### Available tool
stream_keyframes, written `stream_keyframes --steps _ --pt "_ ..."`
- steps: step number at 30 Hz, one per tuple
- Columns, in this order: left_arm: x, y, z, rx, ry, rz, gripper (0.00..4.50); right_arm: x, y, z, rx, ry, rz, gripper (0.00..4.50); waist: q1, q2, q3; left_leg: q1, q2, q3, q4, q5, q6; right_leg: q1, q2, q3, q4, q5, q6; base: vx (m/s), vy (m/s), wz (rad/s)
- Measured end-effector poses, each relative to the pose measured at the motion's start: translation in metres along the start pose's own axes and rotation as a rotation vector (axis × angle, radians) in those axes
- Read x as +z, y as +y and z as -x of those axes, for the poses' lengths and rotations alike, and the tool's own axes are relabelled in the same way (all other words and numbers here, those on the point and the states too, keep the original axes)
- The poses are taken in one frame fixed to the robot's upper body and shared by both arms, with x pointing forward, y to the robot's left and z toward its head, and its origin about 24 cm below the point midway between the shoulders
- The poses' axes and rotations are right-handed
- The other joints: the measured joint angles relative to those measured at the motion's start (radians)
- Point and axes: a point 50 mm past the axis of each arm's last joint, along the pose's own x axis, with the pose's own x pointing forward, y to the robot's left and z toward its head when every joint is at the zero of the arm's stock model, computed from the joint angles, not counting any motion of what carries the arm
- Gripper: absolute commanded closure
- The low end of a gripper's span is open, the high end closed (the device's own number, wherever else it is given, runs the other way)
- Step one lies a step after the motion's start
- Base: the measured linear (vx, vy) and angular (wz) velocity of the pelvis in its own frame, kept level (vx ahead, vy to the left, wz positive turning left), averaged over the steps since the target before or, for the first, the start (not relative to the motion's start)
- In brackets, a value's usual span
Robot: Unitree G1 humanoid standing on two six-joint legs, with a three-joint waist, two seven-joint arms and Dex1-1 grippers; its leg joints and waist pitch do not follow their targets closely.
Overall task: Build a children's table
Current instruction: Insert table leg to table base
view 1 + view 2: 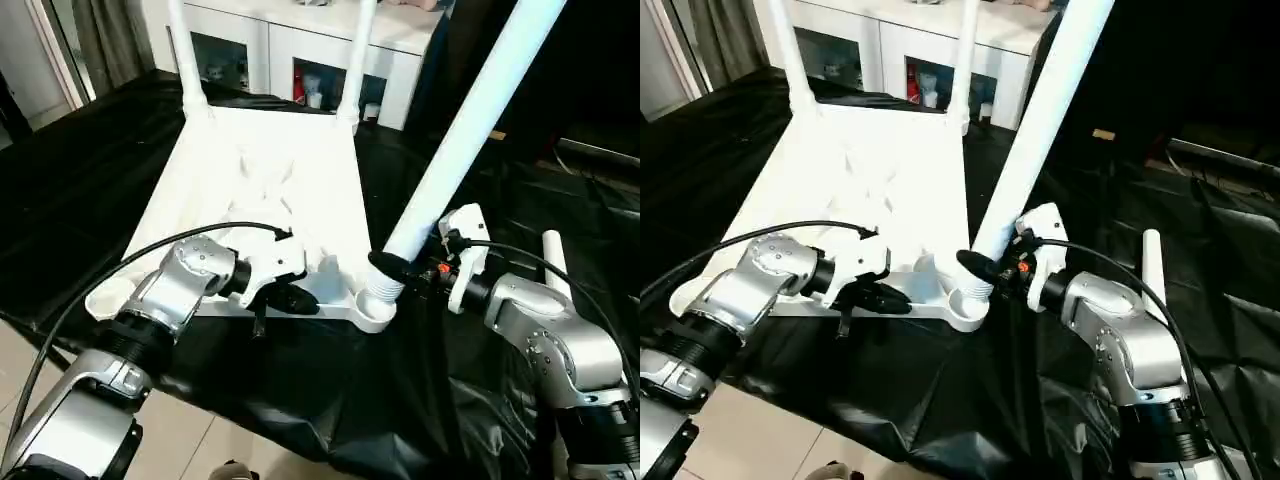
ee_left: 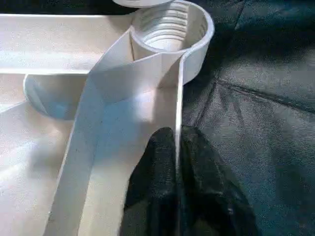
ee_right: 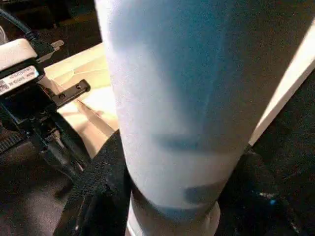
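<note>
The children's table top (image 1: 260, 170) lies upside down on a black sheet, ribbed underside up. Two legs (image 1: 186, 50) (image 1: 356, 60) stand in its far corner sockets. My right gripper (image 1: 400, 268) is shut on a third leg (image 1: 470, 120), low on its shaft. That leg leans up to the right, and its threaded end rests at the near right corner socket (image 1: 375, 305). My left gripper (image 1: 290, 298) is shut on the top's near rim wall (image 2: 178, 98), one black finger (image 2: 152, 196) on each side of the thin wall, just left of that socket.
Another white leg (image 1: 552, 255) lies on the black sheet beyond my right forearm. A white cabinet with glass doors (image 1: 300, 50) stands behind the table. The sheet's near edge drops to a tiled floor (image 1: 230, 440).
</note>
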Motion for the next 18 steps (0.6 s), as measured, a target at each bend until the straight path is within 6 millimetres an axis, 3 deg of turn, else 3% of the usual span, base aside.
stream_keyframes --steps 18 --pt "-0.0063 0.0003 -0.0067 0.018 -0.007 0.023 3.93 0.0021 0.0012 0.0002 -0.001 -0.006 0.008 2.61 0.0 0.001 0.0 0.001 0.0 0.0 0.001 0.0 0.0 0.001 0.0 0.0 0.0 0.001 0.0 0.0 0.0 0.0"
